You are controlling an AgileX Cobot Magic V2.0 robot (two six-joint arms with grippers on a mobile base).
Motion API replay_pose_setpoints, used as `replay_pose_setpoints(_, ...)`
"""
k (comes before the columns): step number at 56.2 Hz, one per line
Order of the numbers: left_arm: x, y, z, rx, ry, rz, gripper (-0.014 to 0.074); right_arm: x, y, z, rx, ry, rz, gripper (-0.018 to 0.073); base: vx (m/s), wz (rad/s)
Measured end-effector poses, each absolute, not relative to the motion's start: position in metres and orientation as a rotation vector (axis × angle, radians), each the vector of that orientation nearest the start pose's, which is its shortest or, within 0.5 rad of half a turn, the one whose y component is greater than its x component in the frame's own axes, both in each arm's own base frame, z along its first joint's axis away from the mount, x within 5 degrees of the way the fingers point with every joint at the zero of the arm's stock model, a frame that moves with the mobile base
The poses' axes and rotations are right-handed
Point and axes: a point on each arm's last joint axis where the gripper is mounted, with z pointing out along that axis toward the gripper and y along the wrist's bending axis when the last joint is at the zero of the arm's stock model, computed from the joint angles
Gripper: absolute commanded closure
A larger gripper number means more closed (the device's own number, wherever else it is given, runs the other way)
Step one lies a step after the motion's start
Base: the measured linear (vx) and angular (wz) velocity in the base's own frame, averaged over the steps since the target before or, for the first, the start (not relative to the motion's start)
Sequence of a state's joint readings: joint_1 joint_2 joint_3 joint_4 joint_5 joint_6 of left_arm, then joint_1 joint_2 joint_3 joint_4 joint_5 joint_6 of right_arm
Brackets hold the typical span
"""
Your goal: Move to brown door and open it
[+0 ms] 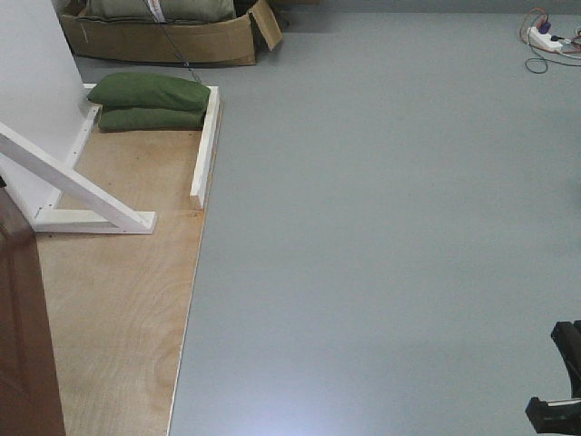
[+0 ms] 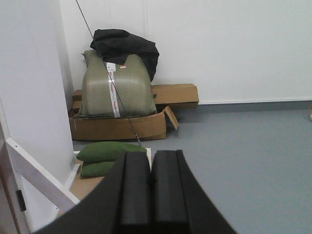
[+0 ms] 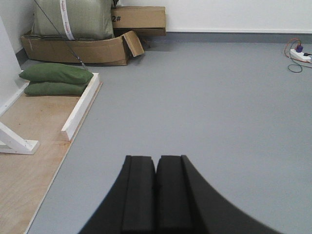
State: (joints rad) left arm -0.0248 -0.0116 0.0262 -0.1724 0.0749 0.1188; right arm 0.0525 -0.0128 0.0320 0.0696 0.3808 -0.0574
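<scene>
The brown door (image 1: 23,336) shows as a dark wooden edge at the far left of the front view, standing on a plywood floor panel (image 1: 118,300). A sliver of it shows at the lower left of the left wrist view (image 2: 7,204). My left gripper (image 2: 151,161) is shut and empty, pointing toward the green sandbags. My right gripper (image 3: 156,163) is shut and empty, held over the grey floor. A black part of the right arm (image 1: 561,381) shows at the lower right of the front view.
A white wall panel with a diagonal brace (image 1: 68,182) stands beside the door. Two green sandbags (image 1: 150,100) lie behind a white rail (image 1: 205,145). A cardboard box with a sack (image 2: 117,107) sits by the far wall. A power strip (image 1: 549,38) lies far right.
</scene>
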Motion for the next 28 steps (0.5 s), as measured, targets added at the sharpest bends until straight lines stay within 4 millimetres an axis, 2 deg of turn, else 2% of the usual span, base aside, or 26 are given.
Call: replay_pose_setpoints(28,0.0566,-0.0026,0.1982,-0.012,1.572,-0.071,0.0600,0.0522,0.0051,0.1690,-0.060,1.882,0.065,0.0559,-0.05,0.00)
